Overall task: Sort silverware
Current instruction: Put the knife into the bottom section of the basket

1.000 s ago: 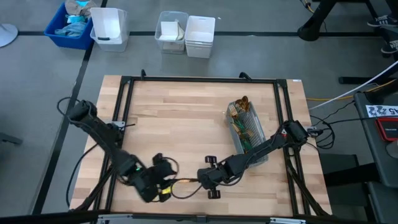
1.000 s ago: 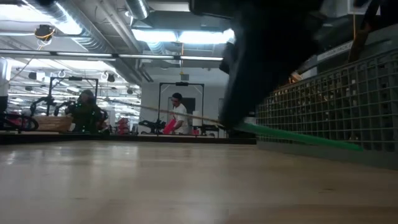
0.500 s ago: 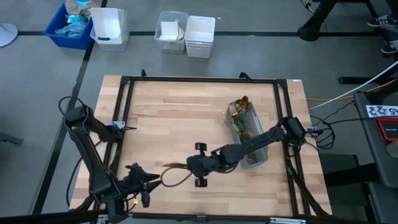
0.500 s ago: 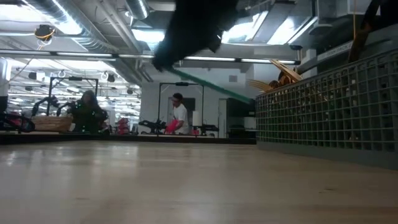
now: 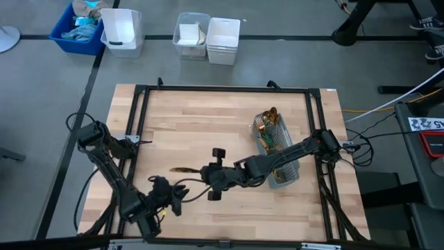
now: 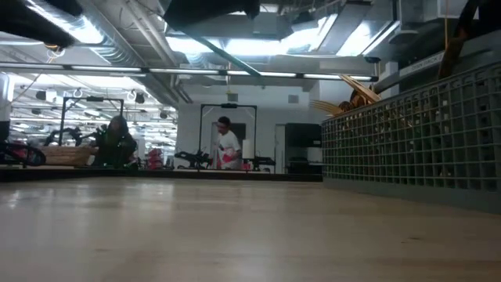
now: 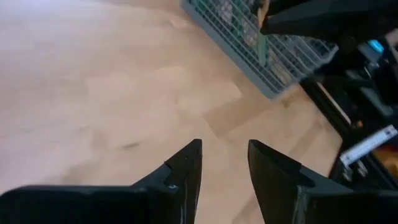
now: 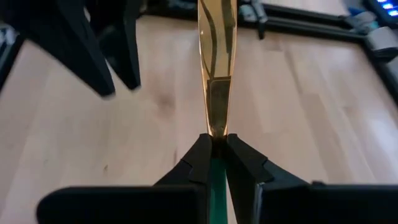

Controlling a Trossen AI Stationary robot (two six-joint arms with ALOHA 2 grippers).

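Holding one piece of silverware: right gripper (image 8: 214, 149), jaws pinched narrow where the teal handle meets the gold head; blade-like gold head (image 8: 216, 43) pointing straight out ahead. It looks like a knife, though that is not certain.

Landmark: grey mesh caddy (image 5: 286, 156), on the wooden table (image 5: 201, 118).

- Held piece (image 5: 184, 169): lifted off the table, well apart from the caddy, out over the bare middle of the board.
- Remaining silverware (image 5: 267, 125): standing in the caddy, gold heads bunched at its far end.
- Left gripper (image 7: 224, 163): near the table's front edge, farther from the caddy than the held piece; fingers parted by a narrow gap, nothing between them.

Risks, as judged:
- Grip sits on a slim neck; a quick swing could let the piece pivot or slip out.
- Left arm lies near; a crossing path could clip the protruding head.
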